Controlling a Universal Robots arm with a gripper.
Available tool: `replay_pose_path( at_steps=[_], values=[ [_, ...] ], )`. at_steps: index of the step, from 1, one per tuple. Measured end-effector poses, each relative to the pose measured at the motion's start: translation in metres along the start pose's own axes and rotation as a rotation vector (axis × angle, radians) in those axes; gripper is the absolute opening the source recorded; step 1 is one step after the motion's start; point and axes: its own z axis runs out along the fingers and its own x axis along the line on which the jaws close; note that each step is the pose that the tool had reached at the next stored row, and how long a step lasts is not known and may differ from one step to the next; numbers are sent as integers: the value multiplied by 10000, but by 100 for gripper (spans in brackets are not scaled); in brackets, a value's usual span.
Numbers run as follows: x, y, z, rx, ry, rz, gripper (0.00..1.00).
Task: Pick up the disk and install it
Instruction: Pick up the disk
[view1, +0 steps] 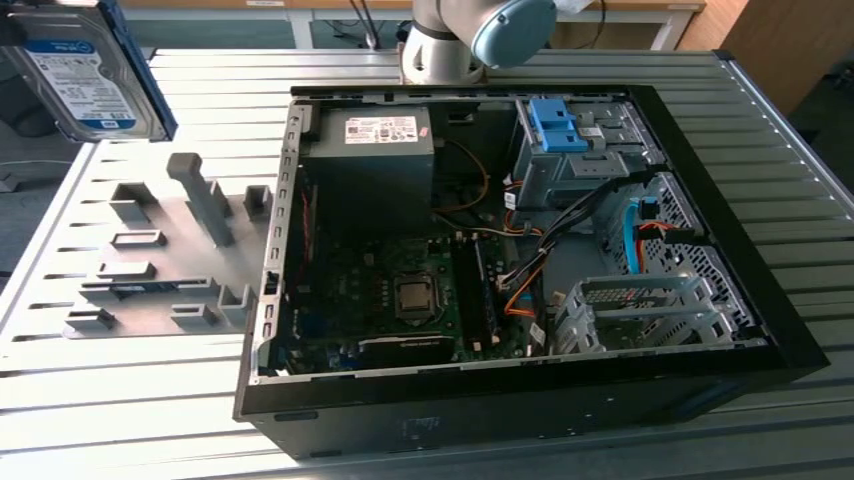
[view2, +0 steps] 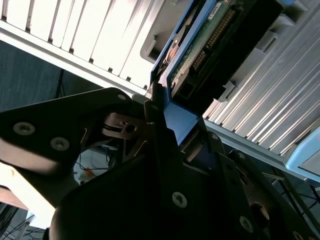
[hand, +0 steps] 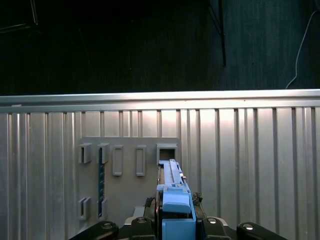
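The disk (view1: 87, 75), silver with a blue-and-white label and a blue frame, hangs upright in the air at the exterior view's far left, above the slatted table. My gripper (hand: 175, 224) is shut on it. In the first wrist view the disk's blue-framed edge (hand: 175, 197) runs out from between the black fingers, over a grey fixture plate (hand: 125, 170). In the second wrist view the disk's green circuit board (view2: 207, 37) and blue frame stick out beyond the gripper (view2: 167, 132). The open computer case (view1: 801, 340) lies to the exterior view's right of the disk.
A grey fixture plate (view1: 160, 270) with upright posts and slots lies on the table beside the case. Inside the case are a black power supply (view1: 367, 160), the motherboard (view1: 400, 290), a drive cage with a blue clip (view1: 561, 125) and a grey cage (view1: 641, 310). The arm's base (view1: 447, 45) stands behind.
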Motion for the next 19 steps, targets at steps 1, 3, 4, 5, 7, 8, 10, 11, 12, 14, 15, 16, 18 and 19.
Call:
replay_pose_path(
  at_steps=[1,3,4,5,7,8,10,11,12,14,15,16,18,19],
  values=[
    [0,0,-14,0,0,0,36],
    [1,0,-62,-1,0,0,36],
    [1,0,-97,1,0,0,36],
    [1,1,-135,0,0,0,36],
    [2,1,-216,-1,0,0,36],
    [3,1,-256,-1,0,1,36],
    [4,1,-344,1,-1,0,36],
    [5,1,-389,-1,0,0,36],
    [5,1,-434,1,-1,0,36],
    [6,2,-510,1,1,0,36],
    [7,2,-543,0,5,0,36],
    [6,2,-566,1,17,0,36],
    [8,2,-573,3,41,1,36],
    [15,2,-573,2,43,0,36]
  ],
)
